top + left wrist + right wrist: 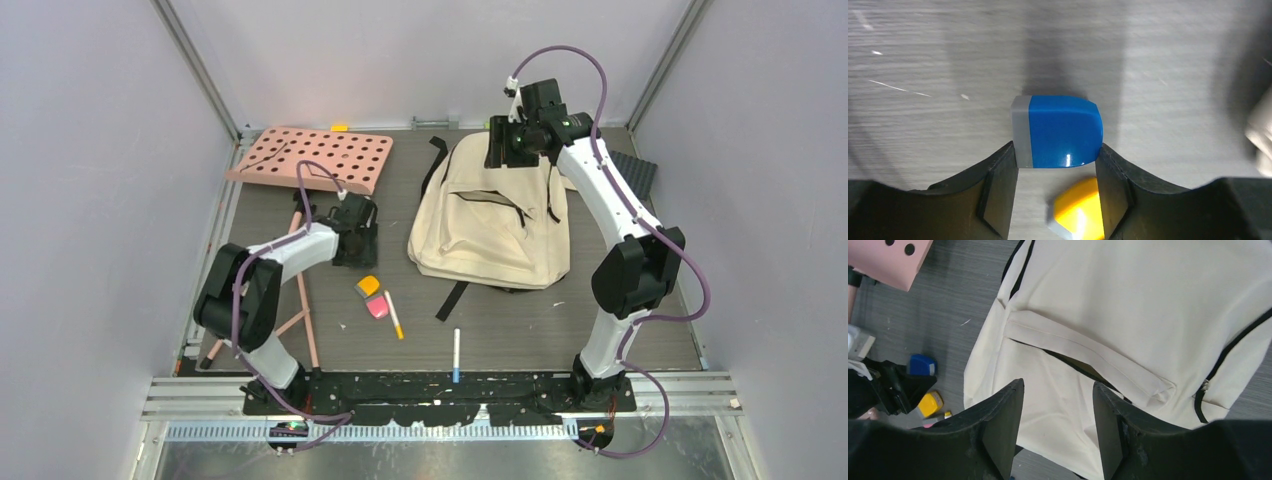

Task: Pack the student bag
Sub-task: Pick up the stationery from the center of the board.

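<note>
Pinching a blue eraser (1058,131) unseen overhead are left fingers (998,195); right fingers (1003,430) gape above the student bag (1128,315).

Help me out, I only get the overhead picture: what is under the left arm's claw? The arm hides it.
Observer: A blue eraser with a grey end lies on the table, its near part between the fingers of the left gripper. I cannot tell whether they squeeze it.
Operator: And the other claw, over the bag?
Observer: The right gripper is open with nothing between its fingers, and the student bag lies below it.
</note>
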`<state>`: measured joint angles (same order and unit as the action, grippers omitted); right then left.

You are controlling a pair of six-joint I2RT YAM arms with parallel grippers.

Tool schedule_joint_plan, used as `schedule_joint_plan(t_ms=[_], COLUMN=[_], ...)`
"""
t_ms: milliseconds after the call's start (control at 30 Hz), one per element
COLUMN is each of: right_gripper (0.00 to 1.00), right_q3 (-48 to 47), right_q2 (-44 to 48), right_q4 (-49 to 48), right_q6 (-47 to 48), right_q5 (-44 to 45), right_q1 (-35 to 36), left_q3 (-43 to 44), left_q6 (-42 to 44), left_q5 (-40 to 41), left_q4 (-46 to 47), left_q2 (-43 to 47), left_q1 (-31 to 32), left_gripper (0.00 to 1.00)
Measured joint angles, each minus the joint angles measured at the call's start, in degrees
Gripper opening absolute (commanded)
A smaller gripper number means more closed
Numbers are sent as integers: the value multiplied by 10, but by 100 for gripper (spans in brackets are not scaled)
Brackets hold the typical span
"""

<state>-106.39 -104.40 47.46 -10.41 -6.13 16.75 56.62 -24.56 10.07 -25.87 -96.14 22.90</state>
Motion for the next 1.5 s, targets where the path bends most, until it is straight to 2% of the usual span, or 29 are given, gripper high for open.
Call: schedule_joint_plan(t_ms=[167, 333, 600, 767, 900, 933, 967, 1000, 1033, 1100, 1167, 1300, 1500], right_gripper=[59, 57, 58, 58, 50, 41, 27, 21, 9, 2, 1, 1, 1], right_q3=[-31, -88, -84, -49, -22, -19, -17, -17, -17, -17, -17, -17, 7], right_q2=[-23, -75, -96, -94, -93, -93, -93, -93, -93, -93, -93, -84, -31], right_q4=[33, 92, 177, 187, 200, 203, 206, 207, 207, 207, 204, 182, 107], right_q6=[11, 17, 28, 30, 37, 40, 42, 44, 48, 49, 44, 26, 0], right_q5=[-76, -211, -400, -465, -482, -483, -485, -487, -485, -483, -481, -438, -299], right_q1=[1, 8, 33, 44, 53, 54, 56, 57, 58, 57, 56, 56, 35], left_q3=[-34, -29, 28, 30, 31, 31, 32, 33, 33, 35, 37, 50, 93], left_q6=[31, 45, 41, 40, 39, 39, 39, 39, 39, 38, 35, 31, 21], left_q5=[-30, -80, -153, -164, -163, -163, -163, -164, -164, -163, -162, -154, -113], left_q4=[34, 109, 172, 192, 197, 197, 197, 197, 197, 196, 196, 196, 166], left_q2=[89, 179, 170, 167, 167, 167, 167, 167, 167, 167, 166, 162, 125], left_q1=[69, 136, 185, 191, 191, 191, 192, 192, 192, 193, 193, 194, 193], left_gripper=[45, 45, 45, 45, 45, 45, 45, 46, 49, 64, 74, 83, 88])
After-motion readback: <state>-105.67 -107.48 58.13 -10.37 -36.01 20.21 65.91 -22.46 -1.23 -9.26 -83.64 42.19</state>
